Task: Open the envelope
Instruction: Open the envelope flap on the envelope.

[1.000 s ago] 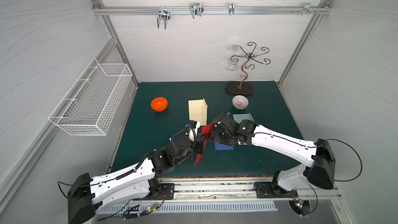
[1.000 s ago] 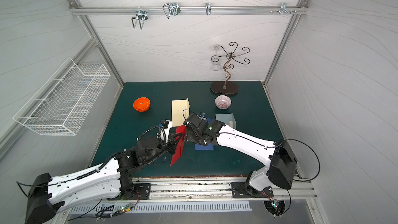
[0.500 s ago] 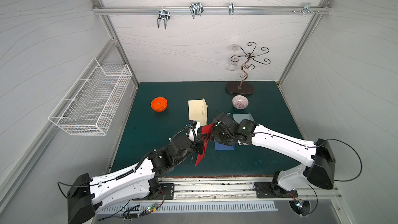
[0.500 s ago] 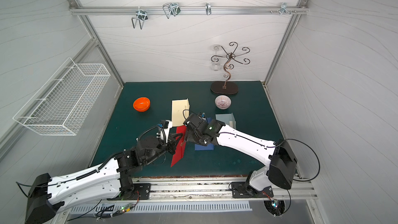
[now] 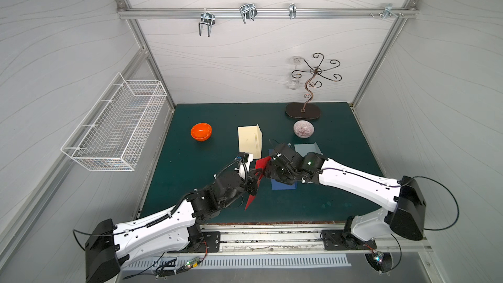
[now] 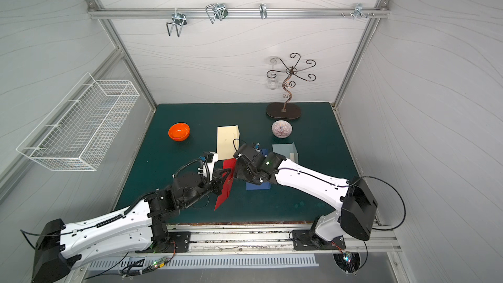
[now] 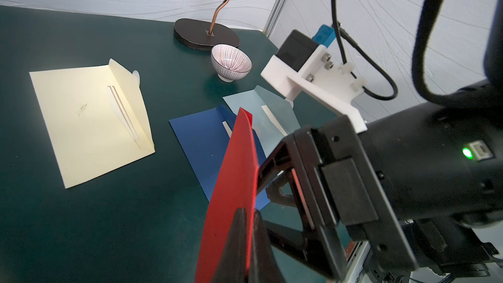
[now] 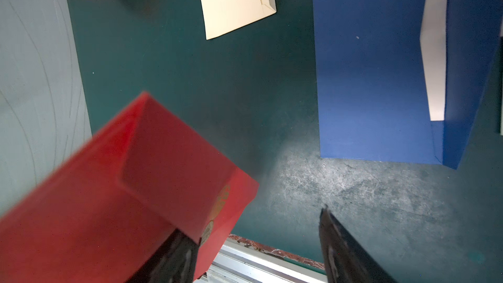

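Observation:
The red envelope (image 5: 251,202) (image 6: 229,165) (image 7: 234,175) is held on edge above the green mat, near its front middle. My left gripper (image 5: 255,183) (image 6: 221,180) (image 7: 249,213) is shut on its left edge. In the right wrist view the envelope (image 8: 109,186) shows its flap side, with a gold seal at the flap's tip. My right gripper (image 5: 268,170) (image 6: 235,171) (image 8: 250,221) faces that side, open wide. One of its fingers (image 8: 168,257) lies against the flap by the tip and the other stands clear over the mat. Whether that finger is under the flap is unclear.
On the mat lie a cream envelope (image 5: 249,141), a dark blue envelope (image 5: 284,185) and a light blue envelope (image 5: 307,148), all with flaps raised. An orange bowl (image 5: 201,131), a striped bowl (image 5: 303,128) and a wire stand (image 5: 302,110) stand behind. A wire basket (image 5: 117,126) hangs on the left wall.
Both arms and the red envelope stay almost where they were. The right jaws have narrowed slightly.

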Robot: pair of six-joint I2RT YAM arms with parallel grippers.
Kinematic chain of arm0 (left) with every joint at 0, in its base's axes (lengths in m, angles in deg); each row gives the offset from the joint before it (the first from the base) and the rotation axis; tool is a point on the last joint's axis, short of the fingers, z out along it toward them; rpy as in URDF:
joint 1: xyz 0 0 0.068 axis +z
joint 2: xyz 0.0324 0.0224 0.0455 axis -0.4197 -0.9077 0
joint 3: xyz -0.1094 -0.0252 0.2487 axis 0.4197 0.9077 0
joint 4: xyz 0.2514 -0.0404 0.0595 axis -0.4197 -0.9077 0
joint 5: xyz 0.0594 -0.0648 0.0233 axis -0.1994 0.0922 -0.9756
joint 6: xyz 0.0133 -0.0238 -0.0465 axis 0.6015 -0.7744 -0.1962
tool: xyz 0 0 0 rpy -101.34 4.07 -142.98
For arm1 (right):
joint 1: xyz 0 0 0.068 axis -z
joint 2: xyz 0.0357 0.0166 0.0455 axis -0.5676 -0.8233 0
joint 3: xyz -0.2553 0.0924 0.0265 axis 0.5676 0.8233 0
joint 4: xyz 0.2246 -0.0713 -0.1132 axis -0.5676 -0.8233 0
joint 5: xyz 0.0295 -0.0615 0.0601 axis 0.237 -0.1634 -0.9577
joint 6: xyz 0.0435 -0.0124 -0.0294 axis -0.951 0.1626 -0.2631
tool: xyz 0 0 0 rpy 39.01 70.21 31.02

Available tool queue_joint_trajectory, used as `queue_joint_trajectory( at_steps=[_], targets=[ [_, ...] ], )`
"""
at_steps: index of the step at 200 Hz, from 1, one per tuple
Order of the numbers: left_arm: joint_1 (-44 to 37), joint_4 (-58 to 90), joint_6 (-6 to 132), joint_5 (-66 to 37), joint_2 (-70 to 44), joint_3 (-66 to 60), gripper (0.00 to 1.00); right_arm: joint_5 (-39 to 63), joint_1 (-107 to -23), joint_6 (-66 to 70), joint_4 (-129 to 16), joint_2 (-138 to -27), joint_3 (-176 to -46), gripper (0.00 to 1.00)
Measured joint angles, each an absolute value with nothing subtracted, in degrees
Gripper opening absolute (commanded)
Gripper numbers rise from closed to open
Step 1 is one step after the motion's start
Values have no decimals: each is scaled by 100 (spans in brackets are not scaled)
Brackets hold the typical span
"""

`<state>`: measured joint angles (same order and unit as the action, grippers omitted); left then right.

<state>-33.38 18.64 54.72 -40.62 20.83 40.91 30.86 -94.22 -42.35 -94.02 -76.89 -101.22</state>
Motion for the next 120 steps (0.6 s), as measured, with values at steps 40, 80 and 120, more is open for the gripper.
queue_joint_trajectory(
  at_steps=[40, 80, 120],
  targets=[
    [-3338, 1877, 5443, -4062, 2118, 4091, 0, 3244, -9422, -4246, -9623, -7692, -10144, 69],
    [-3338, 1890, 5437, -4068, 2232, 4091, 0, 3357, -9417, -4248, -9754, -7692, -10146, 68],
    [-3338, 1888, 5437, -4070, 2280, 4091, 0, 3403, -9417, -4248, -9811, -7696, -10148, 68]
  ],
)
